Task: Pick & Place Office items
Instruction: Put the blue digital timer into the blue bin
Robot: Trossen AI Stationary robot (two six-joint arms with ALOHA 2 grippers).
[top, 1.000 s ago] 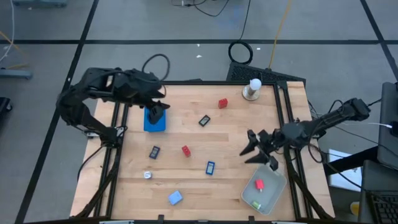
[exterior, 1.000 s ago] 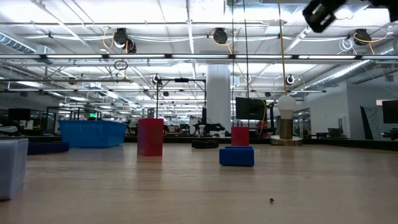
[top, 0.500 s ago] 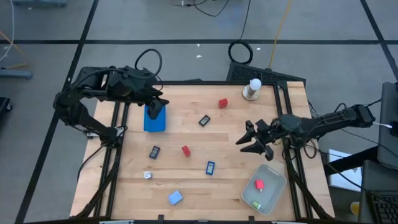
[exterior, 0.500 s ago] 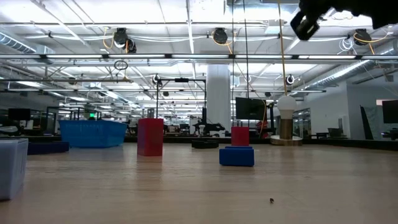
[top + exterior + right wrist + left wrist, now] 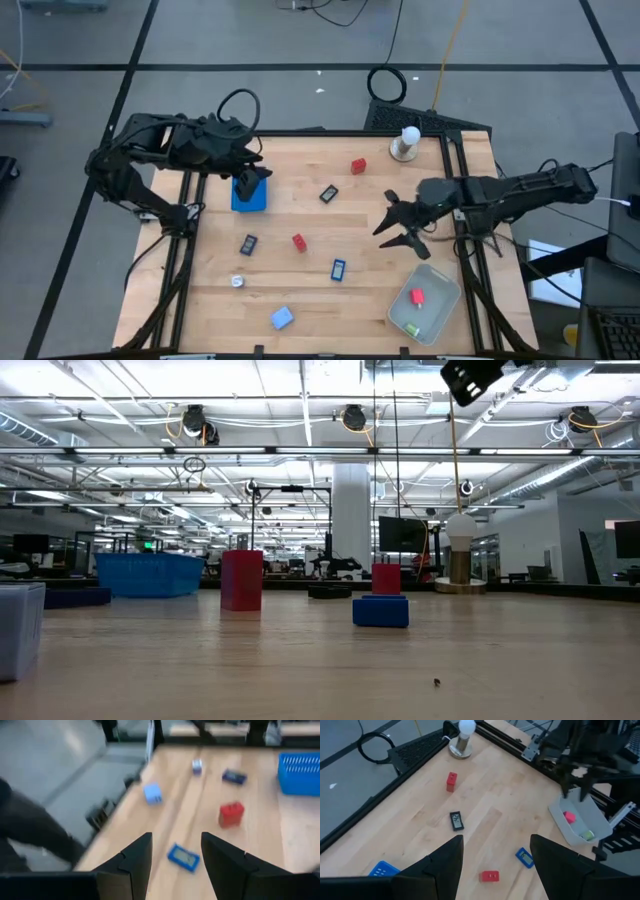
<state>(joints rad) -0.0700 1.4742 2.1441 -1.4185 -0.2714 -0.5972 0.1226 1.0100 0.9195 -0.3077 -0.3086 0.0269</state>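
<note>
The office items lie scattered on the wooden table: two red blocks (image 5: pixel 358 166) (image 5: pixel 298 241), a black clip (image 5: pixel 328 194), a dark piece (image 5: pixel 248 244), a blue piece (image 5: pixel 338 268), a silvery piece (image 5: pixel 238 281) and a light blue block (image 5: pixel 282 317). A red piece (image 5: pixel 416 296) and a green one (image 5: pixel 412 328) lie in the translucent tray (image 5: pixel 440 290). My right gripper (image 5: pixel 392 226) (image 5: pixel 176 862) hangs open above the table, left of the tray's far end, with nothing between its fingers. My left gripper (image 5: pixel 256 176) (image 5: pixel 495 865) hovers open over the blue basket (image 5: pixel 246 198).
The white knob-topped stand (image 5: pixel 405 143) stands at the far right corner. The blue basket sits at the far left. Black rails (image 5: pixel 455 180) run along the table's sides. Bare wood lies between the scattered pieces in the middle.
My right gripper has moved from above the tray's far end toward the table's left and far edges, tipping toward level. The items on the table and in the tray have stayed where they were.
</note>
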